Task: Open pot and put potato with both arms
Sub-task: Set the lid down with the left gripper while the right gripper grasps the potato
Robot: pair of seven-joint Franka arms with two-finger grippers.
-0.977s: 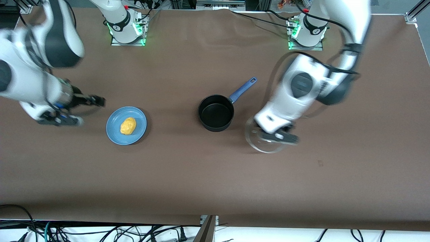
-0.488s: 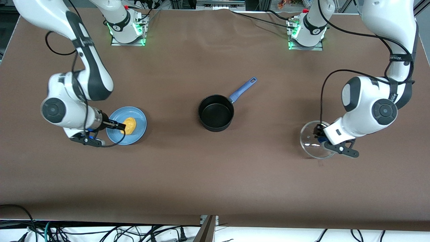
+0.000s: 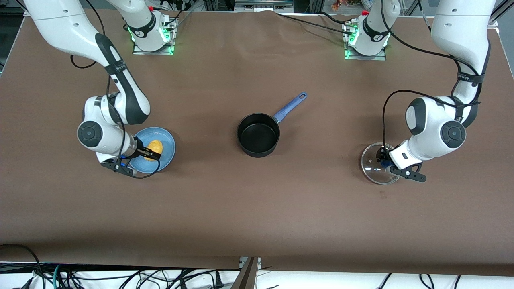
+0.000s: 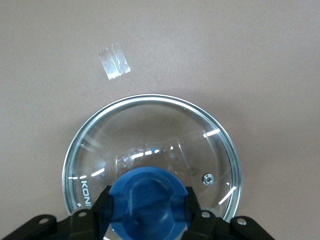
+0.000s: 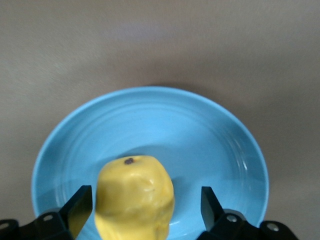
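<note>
The pot (image 3: 258,134) is sitting open mid-table. The left hand (image 4: 148,212) is gripping the lid (image 3: 378,169) by its knob, down at its end. The right hand (image 5: 145,207) is straddling the potato (image 3: 153,149) on the plate (image 3: 168,141), fingers wide. I'd center it, then squeeze gently so it's not rolling out.

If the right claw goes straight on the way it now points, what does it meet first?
Most likely the potato: it already sits between the open fingers of the right claw, with a gap on one side. Past it comes only the blue plate.
</note>
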